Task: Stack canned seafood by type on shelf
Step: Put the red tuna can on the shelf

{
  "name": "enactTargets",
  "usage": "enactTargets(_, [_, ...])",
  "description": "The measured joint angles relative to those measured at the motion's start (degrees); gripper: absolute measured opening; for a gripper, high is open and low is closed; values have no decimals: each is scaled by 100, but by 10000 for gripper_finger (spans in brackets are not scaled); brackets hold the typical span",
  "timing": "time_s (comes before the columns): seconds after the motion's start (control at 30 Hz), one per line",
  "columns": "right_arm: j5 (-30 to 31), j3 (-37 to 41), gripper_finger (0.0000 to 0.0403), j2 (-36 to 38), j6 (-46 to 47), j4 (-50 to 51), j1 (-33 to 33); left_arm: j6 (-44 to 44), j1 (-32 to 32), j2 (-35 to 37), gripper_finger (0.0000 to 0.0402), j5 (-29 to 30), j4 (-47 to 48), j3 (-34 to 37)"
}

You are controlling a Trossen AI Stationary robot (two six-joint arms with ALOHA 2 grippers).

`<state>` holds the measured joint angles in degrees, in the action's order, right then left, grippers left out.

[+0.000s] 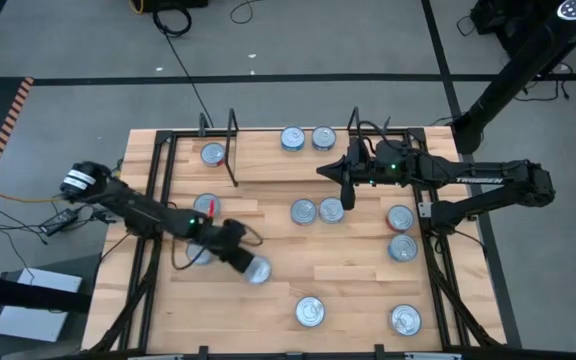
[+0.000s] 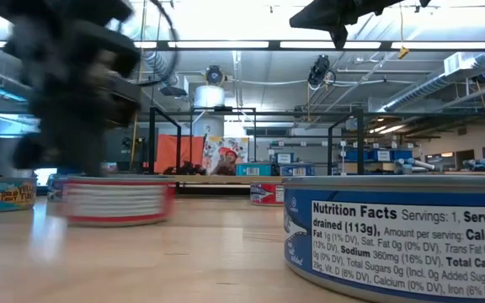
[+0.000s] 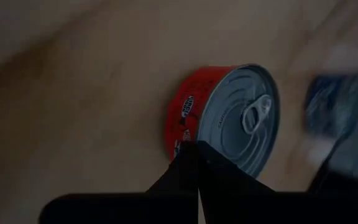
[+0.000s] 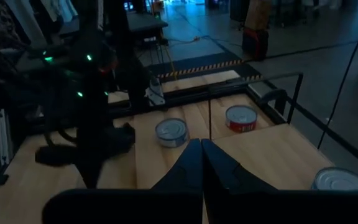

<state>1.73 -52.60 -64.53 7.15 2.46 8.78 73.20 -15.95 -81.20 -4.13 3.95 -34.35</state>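
Several flat tins with silver lids lie about the wooden table. My left gripper [image 1: 245, 260], shut, slants down at a red-sided tin [image 1: 258, 270] near the table's middle; the same tin [image 3: 229, 118] shows its pull-tab lid in the left wrist view. Another tin [image 1: 199, 254] lies partly under that arm. The shelf [image 1: 268, 160] stands at the far side between two black wire frames, with two tins [image 1: 293, 138] [image 1: 323, 137] on its far edge. My right gripper [image 1: 348, 188] hangs shut, high above the table beside the shelf's right frame. My left gripper meets the red tin's side wall [image 3: 186, 134] just below the lid's rim with the tips of its shut fingers [image 3: 194, 155]. The fingers come slanting down from the table's left. The tin sits flat on its base on the table, lid up.
Two tins [image 1: 303, 211] [image 1: 330, 210] lie mid-table, two [image 1: 399, 217] [image 1: 401, 247] by the right edge, two [image 1: 310, 311] [image 1: 405, 320] near the front. A red tin [image 1: 206, 205] and others lie at the left. A blue tin [image 2: 394, 244] fills the low view's foreground.
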Motion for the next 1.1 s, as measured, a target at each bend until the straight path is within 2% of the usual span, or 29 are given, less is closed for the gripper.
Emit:
enactTargets(0.2, [57, 0, 3, -2, 361, 6, -169, -496, 579, -751, 0, 108, -1478, -4])
enactTargets(0.43, [335, 0, 2, -32, 1052, 14, -835, -786, 857, -1298, 0, 84, -3287, -11])
enactTargets(0.77, [923, -2, 5, -562, 1978, 190, -1916, -1015, 930, -1336, 0, 3, -3834, -4])
enactTargets(0.93, [940, -2, 13, -1053, 2356, 398, -2305, -1605, 914, -1336, 0, 87, -3843, -7])
enactTargets(1.1, [878, -2, 18, -1789, 2432, 488, -2708, -2429, 925, -1553, 0, 479, -3709, -14])
